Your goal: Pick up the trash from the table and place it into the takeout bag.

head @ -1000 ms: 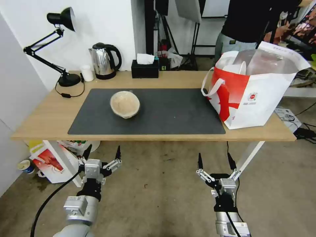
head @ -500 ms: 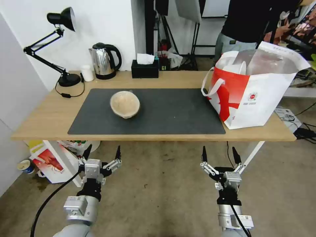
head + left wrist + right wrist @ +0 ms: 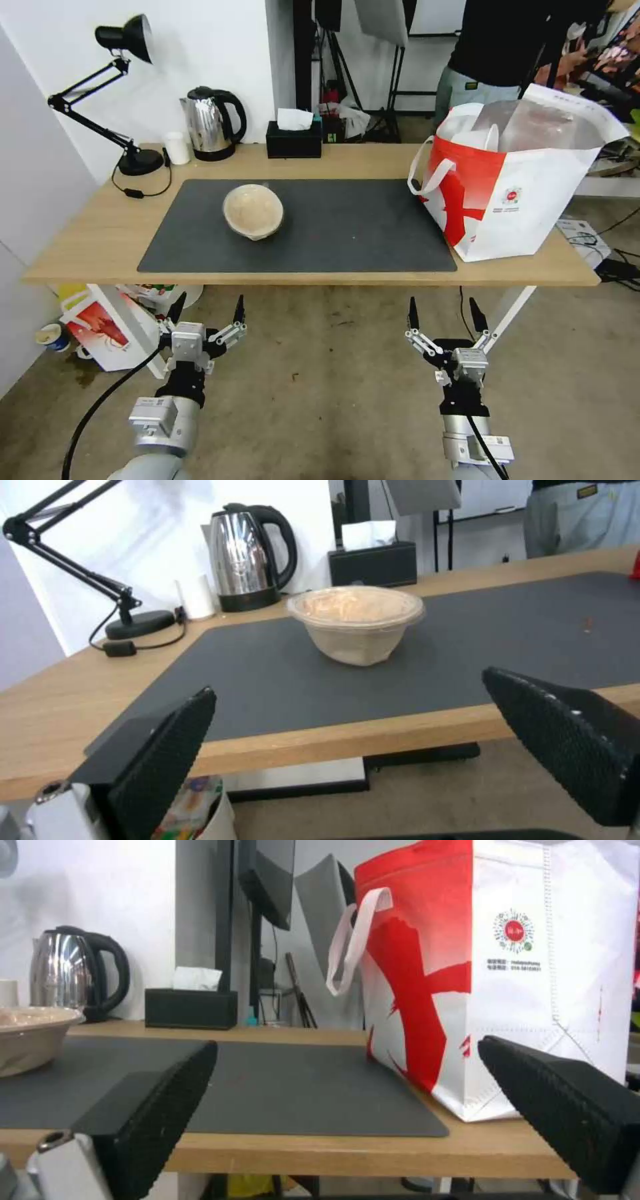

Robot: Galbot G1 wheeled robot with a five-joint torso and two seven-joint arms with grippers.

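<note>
Compared with a second ago: right gripper nearer the tabletop edge, since half a second ago almost unmoved; left gripper unchanged. Both held low in front of the near edge, above the floor, fingers spread wide, empty, touching nothing. Beige lidded bowl upright on the dark grey mat, left of centre, lid closed, contents pale beneath it. Takeout bag upright at the right end, partly on the mat, mouth open, foil lining and a white rounded item visible inside. Kettle, tissue box, small white cup and desk lamp along the far edge.
</note>
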